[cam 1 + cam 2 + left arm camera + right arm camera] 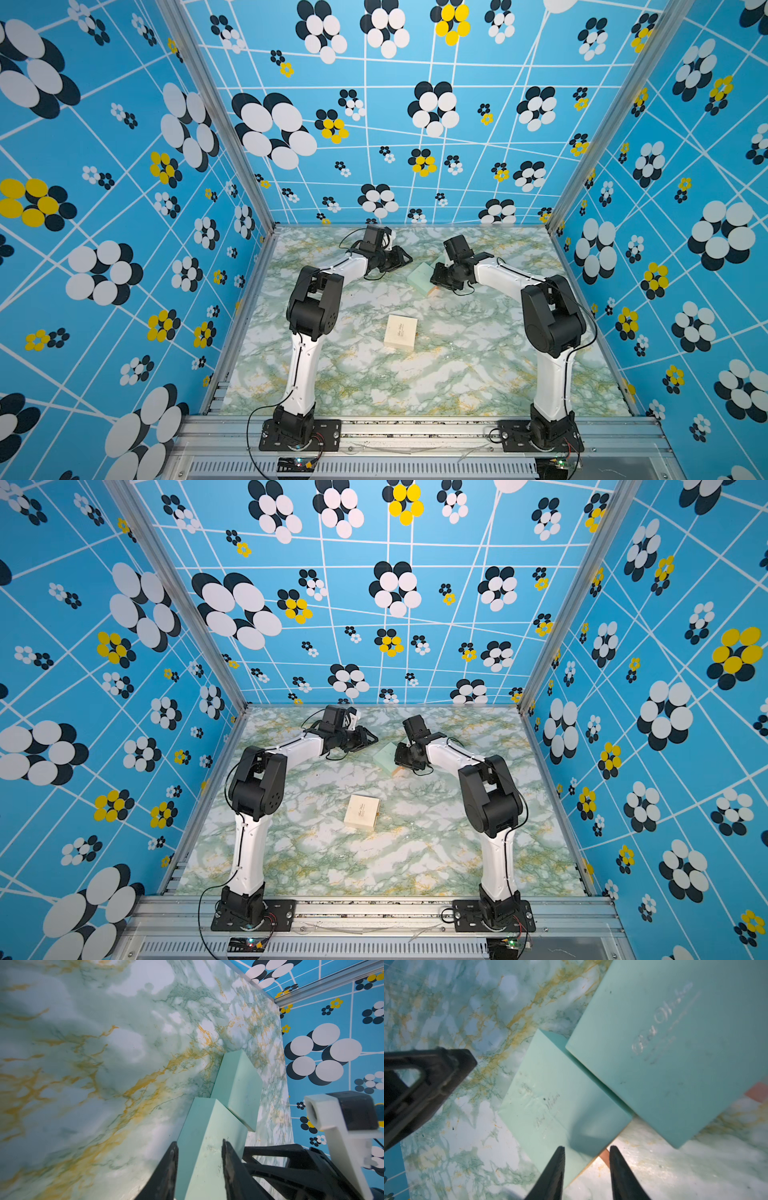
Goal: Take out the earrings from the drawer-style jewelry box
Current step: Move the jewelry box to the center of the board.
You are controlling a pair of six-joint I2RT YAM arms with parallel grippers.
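Now | mint boxes (664, 1053) overlapping, contents hidden | cream box (401, 331) apart | left hand (407, 260), right hand (586, 1148): narrow, empty

Both arms bent, reaching toward centre in both top views; left gripper (406, 260) and right gripper (434, 279) face each other, jaws partly apart.

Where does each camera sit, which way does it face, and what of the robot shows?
Top views: high above the arm bases, looking down and toward the back wall; both arms whole, cream box between them.
Left wrist: behind left gripper, facing two mint boxes; its fingers and right arm's camera show.
Right wrist: behind right gripper, looking down on them; its fingers and left gripper show.
Shared: both wrist views show the mint boxes.
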